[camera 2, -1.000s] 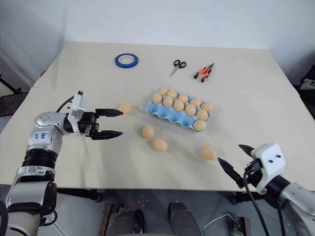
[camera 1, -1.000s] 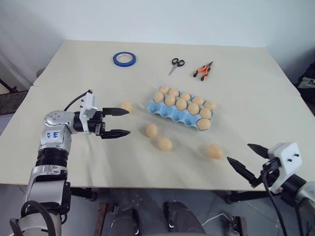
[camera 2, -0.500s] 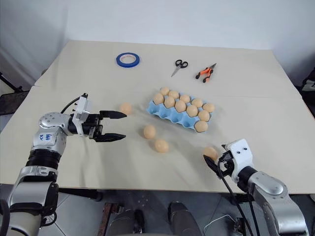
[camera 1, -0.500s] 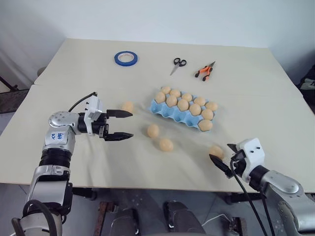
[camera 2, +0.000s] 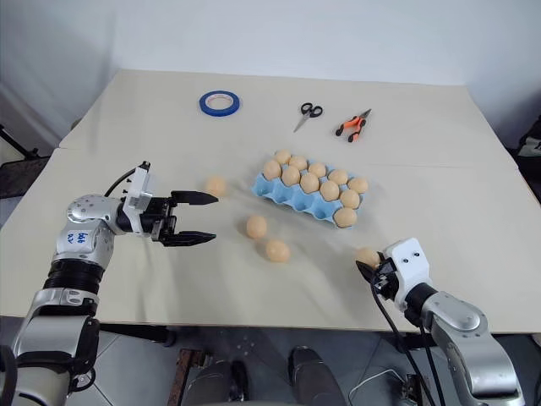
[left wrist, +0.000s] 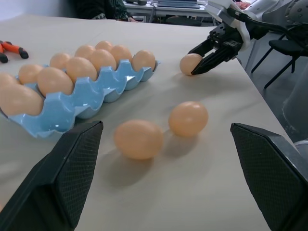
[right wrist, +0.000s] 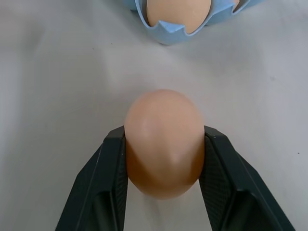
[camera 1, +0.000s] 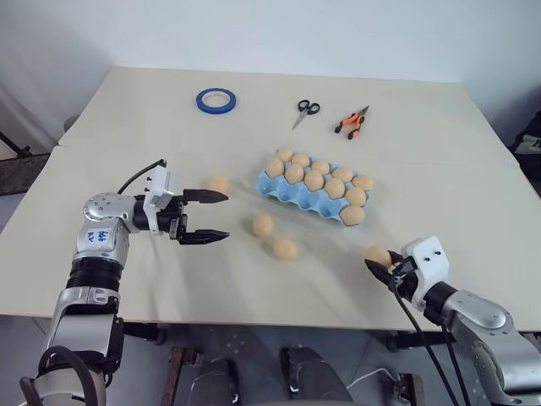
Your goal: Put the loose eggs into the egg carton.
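Note:
The light blue egg carton (camera 1: 297,196) lies mid-table with its cups holding eggs. Three loose eggs rest on the table: one (camera 1: 218,183) just beyond my left gripper's upper finger, and two (camera 1: 262,224) (camera 1: 284,249) in front of the carton. Another egg (right wrist: 163,142) sits near the table's front right, and my right gripper (right wrist: 164,132) is shut on it, one black finger on each side; it still rests on the tabletop. My left gripper (camera 1: 226,215) hovers open at the left, pointing toward the loose eggs, with nothing between its fingers.
A blue tape roll (camera 1: 215,101), scissors (camera 1: 304,110) and orange-handled pliers (camera 1: 349,123) lie at the far side of the table. The table's front edge (camera 1: 254,320) runs close to the right gripper.
My right gripper moved left and down to the front-right egg and shut on it. The left gripper stayed open and in place.

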Robot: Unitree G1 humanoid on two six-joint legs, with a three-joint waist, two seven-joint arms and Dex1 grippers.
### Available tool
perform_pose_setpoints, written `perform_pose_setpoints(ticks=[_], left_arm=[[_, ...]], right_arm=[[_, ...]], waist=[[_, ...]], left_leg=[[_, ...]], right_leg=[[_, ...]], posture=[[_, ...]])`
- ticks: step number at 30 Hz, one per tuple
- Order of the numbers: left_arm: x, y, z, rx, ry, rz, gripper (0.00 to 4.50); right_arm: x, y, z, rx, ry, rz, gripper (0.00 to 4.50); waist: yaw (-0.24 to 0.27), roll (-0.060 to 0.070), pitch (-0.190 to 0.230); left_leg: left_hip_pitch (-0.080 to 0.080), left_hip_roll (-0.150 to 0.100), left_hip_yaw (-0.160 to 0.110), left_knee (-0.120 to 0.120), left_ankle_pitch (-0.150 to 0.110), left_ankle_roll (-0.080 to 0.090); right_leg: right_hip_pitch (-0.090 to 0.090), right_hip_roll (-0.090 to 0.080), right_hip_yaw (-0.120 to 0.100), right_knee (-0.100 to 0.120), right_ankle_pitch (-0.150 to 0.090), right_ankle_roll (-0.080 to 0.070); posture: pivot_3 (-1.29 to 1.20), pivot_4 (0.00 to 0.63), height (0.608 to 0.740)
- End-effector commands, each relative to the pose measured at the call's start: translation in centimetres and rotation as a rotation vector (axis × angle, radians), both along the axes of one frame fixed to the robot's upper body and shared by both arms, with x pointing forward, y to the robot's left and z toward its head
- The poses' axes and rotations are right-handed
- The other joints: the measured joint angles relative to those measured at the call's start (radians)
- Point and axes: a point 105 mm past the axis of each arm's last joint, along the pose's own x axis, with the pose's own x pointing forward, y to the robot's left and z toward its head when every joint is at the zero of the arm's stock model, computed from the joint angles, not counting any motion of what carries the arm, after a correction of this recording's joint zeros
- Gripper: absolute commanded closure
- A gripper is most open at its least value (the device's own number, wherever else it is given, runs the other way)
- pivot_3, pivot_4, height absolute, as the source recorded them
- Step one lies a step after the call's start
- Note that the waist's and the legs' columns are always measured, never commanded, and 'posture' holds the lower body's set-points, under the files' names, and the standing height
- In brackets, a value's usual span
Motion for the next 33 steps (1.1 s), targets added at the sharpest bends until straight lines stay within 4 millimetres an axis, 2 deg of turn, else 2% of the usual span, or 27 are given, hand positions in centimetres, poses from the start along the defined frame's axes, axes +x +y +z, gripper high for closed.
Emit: perform_pose_setpoints(ticks=[1, 5, 10, 14, 17, 20, 25, 28, 33], left_arm=[[-0.7, 0.3, 0.7, -0.005, -0.034, -0.042, 0.00], [-0.9, 0.5, 0.8, -0.011, -0.041, -0.036, 0.00], [-1.1, 0.8, 0.9, -0.015, -0.051, -0.031, 0.00], [-1.0, 0.8, 1.2, -0.038, -0.070, -0.020, 0.00], [-1.0, 0.7, 1.2, -0.048, -0.076, -0.020, 0.00], [-1.1, 0.7, 1.4, -0.065, -0.078, -0.016, 0.00], [-1.2, 0.9, 1.5, -0.073, -0.082, -0.002, 0.00], [-1.3, 0.9, 1.4, -0.074, -0.084, 0.006, 0.00], [-1.2, 1.0, 1.5, -0.078, -0.085, 0.016, 0.00]], right_arm=[[0.9, 0.0, 4.0, 0.010, -0.123, -0.010, 2.59], [2.4, 1.4, 7.4, 0.030, -0.187, 0.008, 2.59], [4.4, 3.7, 8.5, 0.017, -0.176, 0.057, 2.59], [6.7, 5.5, 7.9, -0.002, -0.164, 0.081, 2.59], [7.7, 5.7, 7.2, -0.023, -0.150, 0.076, 2.59], [8.6, 6.0, 6.6, -0.030, -0.149, 0.080, 2.59], [9.4, 6.6, 6.3, -0.052, -0.153, 0.097, 2.59], [9.2, 6.9, 6.5, -0.052, -0.156, 0.118, 1.95], [8.7, 6.9, 7.2, -0.057, -0.178, 0.132, 0.30]], waist=[[-0.002, 0.000, 0.000], [-0.002, 0.000, 0.000], [0.000, 0.000, 0.000], [-0.001, 0.000, 0.000], [-0.001, 0.000, 0.000], [0.002, 0.001, 0.000], [-0.001, 0.001, 0.000], [-0.001, 0.001, 0.000], [-0.002, 0.001, 0.000]], left_leg=[[0.000, 0.000, 0.000, 0.000, 0.000, 0.000], [0.000, 0.000, 0.000, 0.000, 0.000, 0.000], [0.000, 0.000, -0.002, -0.001, 0.000, -0.001], [-0.003, 0.000, -0.001, -0.001, 0.000, -0.001], [-0.006, 0.000, -0.001, -0.001, 0.000, -0.001], [-0.016, 0.000, -0.001, 0.002, 0.003, -0.005], [-0.016, 0.000, -0.001, 0.002, 0.003, -0.006], [-0.016, 0.000, -0.001, 0.002, 0.004, -0.006], [-0.016, 0.000, -0.001, 0.002, 0.004, -0.006]], right_leg=[[0.000, 0.000, 0.000, 0.000, 0.000, 0.000], [0.000, 0.000, 0.000, 0.001, 0.000, 0.000], [-0.001, 0.000, -0.001, 0.000, -0.001, -0.001], [-0.003, 0.000, -0.001, -0.001, -0.001, -0.002], [-0.005, 0.000, -0.001, -0.001, -0.001, -0.002], [-0.015, 0.000, -0.002, 0.002, -0.001, -0.001], [-0.015, 0.000, -0.002, 0.003, -0.001, -0.001], [-0.015, 0.000, -0.002, 0.003, -0.001, -0.001], [-0.015, 0.000, -0.002, 0.004, -0.001, -0.001]], posture=[[0.00, 0.150, 0.740], [0.00, 0.150, 0.740], [0.00, 0.150, 0.740], [0.00, 0.150, 0.740], [0.00, 0.150, 0.740], [0.00, 0.150, 0.740], [0.00, 0.150, 0.740], [0.00, 0.150, 0.740], [0.00, 0.150, 0.740]])
